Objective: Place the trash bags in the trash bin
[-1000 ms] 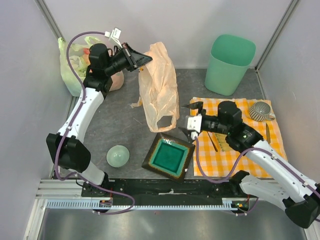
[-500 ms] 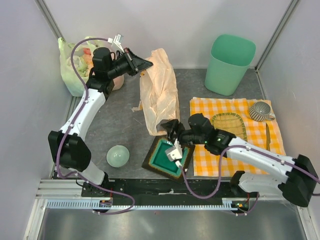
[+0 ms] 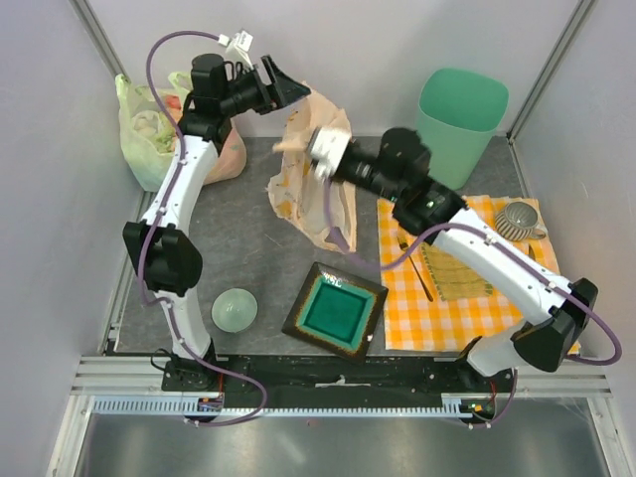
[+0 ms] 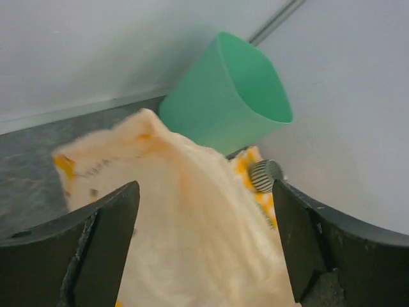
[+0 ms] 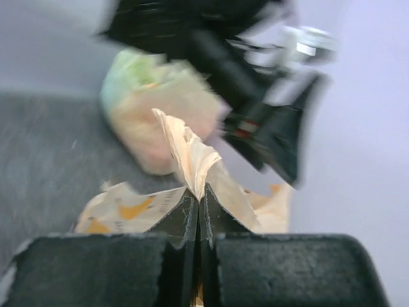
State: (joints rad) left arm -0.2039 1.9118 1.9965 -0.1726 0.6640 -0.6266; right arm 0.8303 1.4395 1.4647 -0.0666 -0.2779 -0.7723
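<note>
R gripper point(image 5: 198, 214) pinches a top fold of the peach carrier bag point(image 3: 298, 199), bunched at back-centre, L gripper point(image 4: 204, 192) gapes wide around its top w/o any hold, and the mint-green bin point(image 3: 459, 129) stands to the bag's right, nearest the R gripper.

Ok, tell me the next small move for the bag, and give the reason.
Probably raise the right end effector a little and swing it toward the trash bin. It is shut on a fold of the trash bag, the left end effector is open and grips nothing, and the bin stands upright to the right.
</note>
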